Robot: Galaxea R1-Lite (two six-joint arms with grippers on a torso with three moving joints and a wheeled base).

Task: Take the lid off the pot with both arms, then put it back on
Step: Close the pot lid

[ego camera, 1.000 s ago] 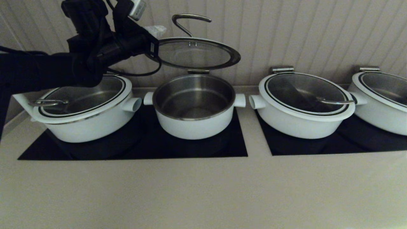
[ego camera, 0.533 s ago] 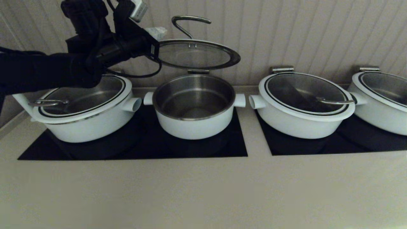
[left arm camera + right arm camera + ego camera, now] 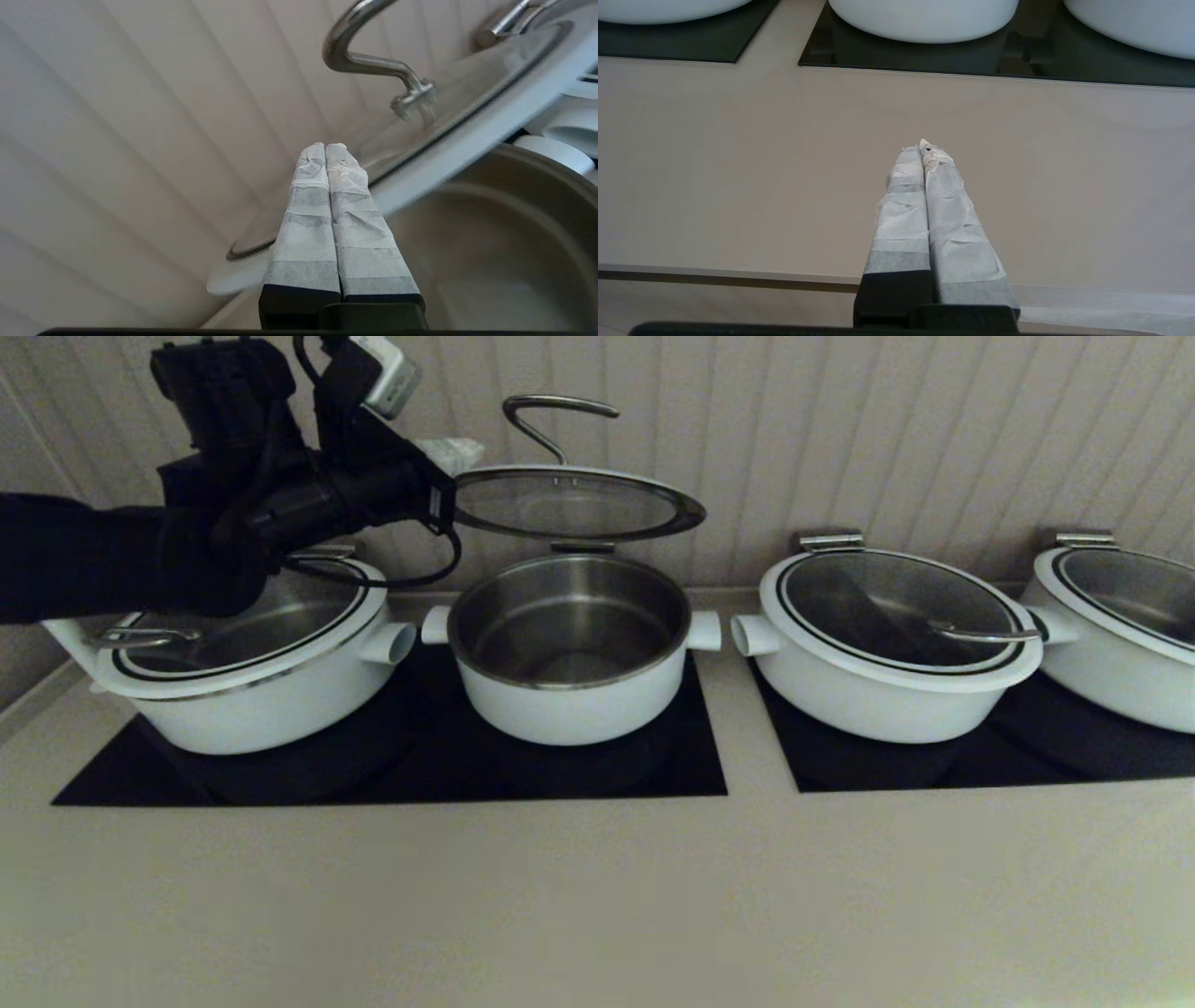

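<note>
The lid hangs tilted in the air above the open pot, with its wire handle up. My left gripper is at the lid's left rim. In the left wrist view my left gripper has its fingers pressed together with nothing between them; they lie across the lid's white rim, and the pot's steel inside shows below. My right gripper is shut and empty, low over the counter's front part, out of the head view.
Wider white pots with lids stand left, right and far right on two black cooktops. A ribbed wall rises close behind. The beige counter stretches in front.
The lid has come down and lies flatter over the pot. My left arm has shifted a little to the left with it.
</note>
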